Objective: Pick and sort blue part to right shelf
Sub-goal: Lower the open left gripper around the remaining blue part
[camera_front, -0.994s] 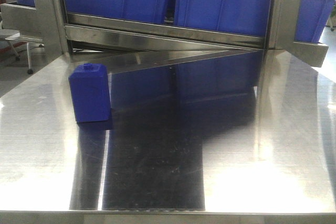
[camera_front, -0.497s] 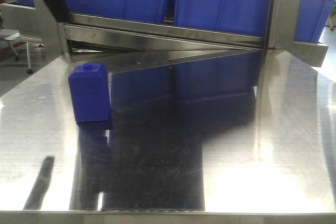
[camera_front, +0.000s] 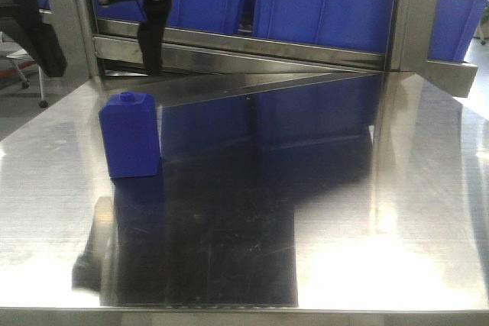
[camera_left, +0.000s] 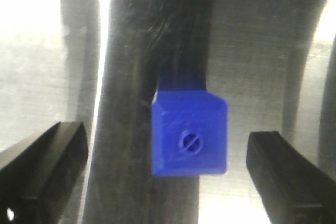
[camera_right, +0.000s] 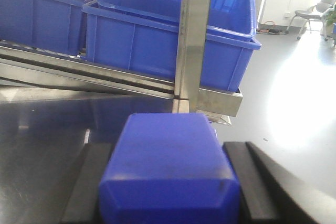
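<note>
My right gripper (camera_right: 170, 182) is shut on the blue part (camera_right: 170, 171), which fills the gap between its black fingers (camera_right: 86, 182); the cap end is hidden. A second blue bottle-shaped block (camera_front: 130, 137) with a small slotted cap stands upright on the steel table (camera_front: 344, 211) at the left. My left gripper (camera_front: 95, 40) hangs open above it. From the left wrist, that block (camera_left: 190, 140) lies between the spread fingers (camera_left: 47, 156), touching neither. The right shelf (camera_right: 220, 100) shows its steel front rail under a blue bin (camera_right: 173, 35). The right gripper is out of the front view.
Large blue bins (camera_front: 328, 5) fill the rack tier behind the table, above a sloped steel rail (camera_front: 244, 55). A steel upright post (camera_front: 412, 13) divides the rack. A chair (camera_right: 307, 17) stands on the open floor far right.
The left arm has come into the front view from the top left and now hangs over the blue block on the table. Its dark reflection has shifted on the table. The block has not moved.
</note>
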Robot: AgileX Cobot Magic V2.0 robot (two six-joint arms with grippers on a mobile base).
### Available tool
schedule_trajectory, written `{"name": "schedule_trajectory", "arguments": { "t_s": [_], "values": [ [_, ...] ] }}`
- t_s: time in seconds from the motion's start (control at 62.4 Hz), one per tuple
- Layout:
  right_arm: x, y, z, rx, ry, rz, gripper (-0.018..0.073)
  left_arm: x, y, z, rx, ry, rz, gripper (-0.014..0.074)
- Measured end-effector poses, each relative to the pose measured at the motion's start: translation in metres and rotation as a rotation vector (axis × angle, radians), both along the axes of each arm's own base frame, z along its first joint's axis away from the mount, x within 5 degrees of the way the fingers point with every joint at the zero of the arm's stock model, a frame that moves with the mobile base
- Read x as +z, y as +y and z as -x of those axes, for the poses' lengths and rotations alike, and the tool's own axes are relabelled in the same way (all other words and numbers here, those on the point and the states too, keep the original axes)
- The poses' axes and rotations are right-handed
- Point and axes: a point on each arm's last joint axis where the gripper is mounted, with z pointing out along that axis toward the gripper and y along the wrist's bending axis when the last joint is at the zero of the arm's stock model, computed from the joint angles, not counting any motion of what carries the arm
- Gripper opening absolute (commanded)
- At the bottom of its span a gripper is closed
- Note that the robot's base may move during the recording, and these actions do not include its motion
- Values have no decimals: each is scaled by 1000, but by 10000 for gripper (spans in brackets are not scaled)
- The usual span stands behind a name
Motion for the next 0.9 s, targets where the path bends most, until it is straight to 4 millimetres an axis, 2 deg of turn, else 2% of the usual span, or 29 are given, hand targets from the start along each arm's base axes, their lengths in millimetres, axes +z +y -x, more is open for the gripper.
{"name": "schedule_trajectory", "arguments": {
  "t_s": [0.208, 0.609, 0.898],
  "values": [
    [0, 0, 0, 0, 0, 0, 445, -9, -7, -7, 5, 46, -15, 677],
    [0, 0, 0, 0, 0, 0, 445, -50, -18, -14, 20, 186, -36, 666],
    [0, 0, 0, 0, 0, 0, 445, -57, -14, -19, 37, 204, -37, 636]
  ]
}}
